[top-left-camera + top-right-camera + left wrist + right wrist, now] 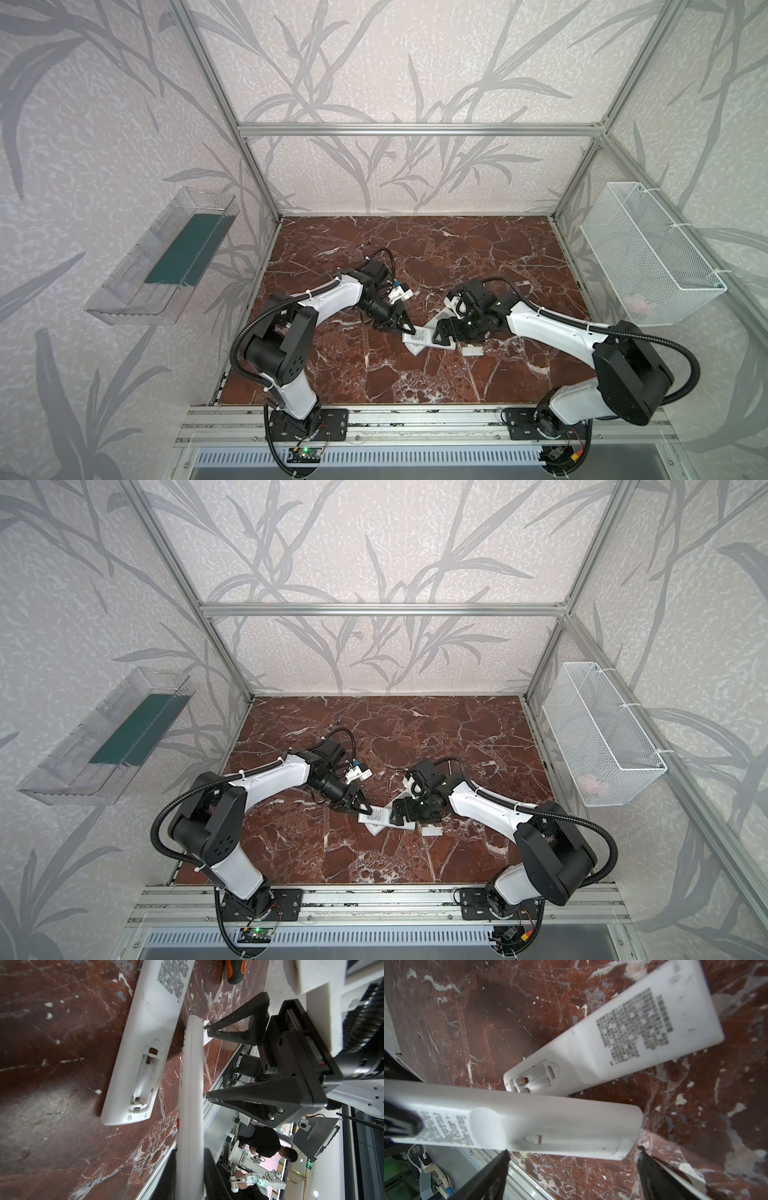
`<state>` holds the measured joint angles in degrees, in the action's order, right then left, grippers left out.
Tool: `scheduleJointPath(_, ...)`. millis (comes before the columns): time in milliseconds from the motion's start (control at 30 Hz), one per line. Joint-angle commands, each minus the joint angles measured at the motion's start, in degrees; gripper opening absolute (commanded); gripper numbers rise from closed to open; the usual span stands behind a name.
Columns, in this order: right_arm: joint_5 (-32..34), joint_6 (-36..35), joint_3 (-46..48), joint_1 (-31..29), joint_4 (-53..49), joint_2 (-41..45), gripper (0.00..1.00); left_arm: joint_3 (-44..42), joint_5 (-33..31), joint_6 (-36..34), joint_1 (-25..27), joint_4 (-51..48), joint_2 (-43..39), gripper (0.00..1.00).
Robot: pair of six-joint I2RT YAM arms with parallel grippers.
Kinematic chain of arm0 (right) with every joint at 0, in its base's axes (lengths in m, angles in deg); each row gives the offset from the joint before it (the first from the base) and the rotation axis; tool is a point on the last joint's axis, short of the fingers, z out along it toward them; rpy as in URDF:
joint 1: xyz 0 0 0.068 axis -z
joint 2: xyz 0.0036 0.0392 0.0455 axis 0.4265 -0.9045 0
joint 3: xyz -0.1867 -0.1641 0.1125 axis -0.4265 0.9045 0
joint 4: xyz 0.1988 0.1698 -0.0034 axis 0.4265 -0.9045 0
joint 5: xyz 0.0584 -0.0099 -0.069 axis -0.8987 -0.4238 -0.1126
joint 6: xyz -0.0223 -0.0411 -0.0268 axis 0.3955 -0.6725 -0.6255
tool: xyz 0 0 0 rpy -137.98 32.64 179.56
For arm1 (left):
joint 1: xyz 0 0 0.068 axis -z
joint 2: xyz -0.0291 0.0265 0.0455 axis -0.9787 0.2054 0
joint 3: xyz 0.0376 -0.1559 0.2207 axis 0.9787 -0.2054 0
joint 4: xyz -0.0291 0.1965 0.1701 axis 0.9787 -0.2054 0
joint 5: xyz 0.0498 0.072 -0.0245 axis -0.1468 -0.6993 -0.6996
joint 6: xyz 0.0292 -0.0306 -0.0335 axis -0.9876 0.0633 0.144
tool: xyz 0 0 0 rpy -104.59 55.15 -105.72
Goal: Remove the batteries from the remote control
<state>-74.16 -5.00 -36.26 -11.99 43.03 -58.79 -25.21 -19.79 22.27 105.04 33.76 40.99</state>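
Left hand [190, 1151] clenched on the remote [508, 1113], right hand [573, 1150] spread wide just short of its free end, so best line up square on that end before closing gently.

At the middle of the worktop [478, 249] we find the held remote [529, 1118] in the left claw [409, 331], with the lying remote [591, 1053] just behind it. To their right lies a cover [472, 352]; far behind them, toward the left, a battery [366, 245].
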Motion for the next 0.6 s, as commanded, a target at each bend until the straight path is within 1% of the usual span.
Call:
scheduleJointPath(0,-1.0,1.2,1.5,2.0,2.6,-0.1,0.9,-0.6,-3.2,-1.5,0.2,-1.6,1.1,0.0)
scheduleJointPath(67,-1.5,1.3,2.2,2.8,3.4,0.1,0.87,-0.6,-3.2,-1.6,0.1,-1.7,1.2,0.0)
scheduleJointPath(233,-3.0,1.3,2.8,3.1,4.5,-0.9,0.84,-0.5,-3.1,-1.7,0.2,-1.7,1.5,0.0)
scheduleJointPath(367,-4.4,2.1,3.4,3.1,6.0,-0.8,0.85,-0.5,-3.1,-1.7,0.2,-1.8,1.7,0.0)
scheduleJointPath(567,-3.5,1.7,3.6,3.1,5.5,-0.9,0.86,-0.5,-3.1,-1.8,0.2,-1.8,1.9,0.0)
